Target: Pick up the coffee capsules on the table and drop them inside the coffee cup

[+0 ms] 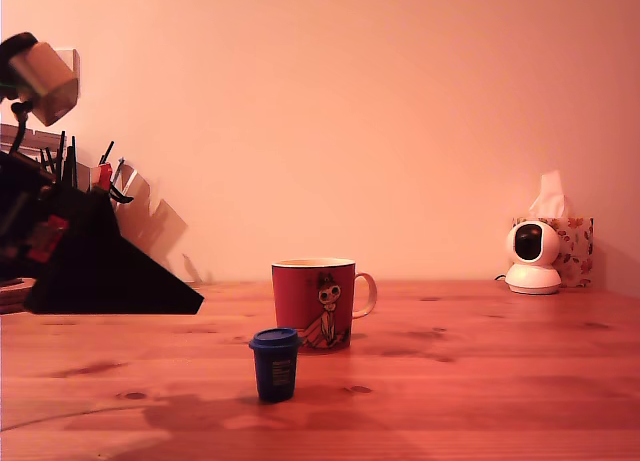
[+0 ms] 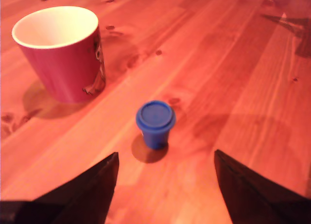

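Arm [image 1: 60,251]: a black mass at the exterior view's left edge, ending in a flat, dark wedge that tapers to a point.
Camera [image 1: 42,81]: a boxy beige-grey block on a dark bracket at the arm's top.
Cables: a thin black wire shows at the arm's upper part, just under the camera.
Markings: one small red patch [image 1: 48,236] on the arm's side.
Gripper [image 2: 165,185]: black.
Fingers [image 2: 92,190]: two plain, matte black triangular blades with straight edges; no screws or print can be made out.
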Controlling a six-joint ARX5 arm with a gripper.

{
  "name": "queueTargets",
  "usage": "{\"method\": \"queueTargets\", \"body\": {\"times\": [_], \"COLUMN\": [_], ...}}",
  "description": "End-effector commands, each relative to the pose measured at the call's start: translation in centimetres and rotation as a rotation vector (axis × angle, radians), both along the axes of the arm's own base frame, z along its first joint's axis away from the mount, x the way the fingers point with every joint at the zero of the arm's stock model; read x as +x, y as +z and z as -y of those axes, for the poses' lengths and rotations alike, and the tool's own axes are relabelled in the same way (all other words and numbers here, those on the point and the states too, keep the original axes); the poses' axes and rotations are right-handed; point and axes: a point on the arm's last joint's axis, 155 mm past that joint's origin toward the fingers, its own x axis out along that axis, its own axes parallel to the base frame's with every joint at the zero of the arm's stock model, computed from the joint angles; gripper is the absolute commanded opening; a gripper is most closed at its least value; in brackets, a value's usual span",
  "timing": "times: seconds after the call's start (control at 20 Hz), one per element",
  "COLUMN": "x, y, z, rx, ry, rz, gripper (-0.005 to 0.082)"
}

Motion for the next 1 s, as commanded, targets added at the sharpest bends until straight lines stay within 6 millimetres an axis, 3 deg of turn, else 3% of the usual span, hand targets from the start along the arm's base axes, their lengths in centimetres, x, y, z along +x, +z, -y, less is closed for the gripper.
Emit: {"method": "queueTargets", "body": {"times": [0.0,0.95], "x": [-0.6,-0.3], "y": [-1.2,-4.2], "z": [0.0,0.9], "rx": [0.008,0.025], "ry": [-0.016,-0.042], "rz": [-0.023,-0.050], "gripper": [0.0569,0.0569]}}
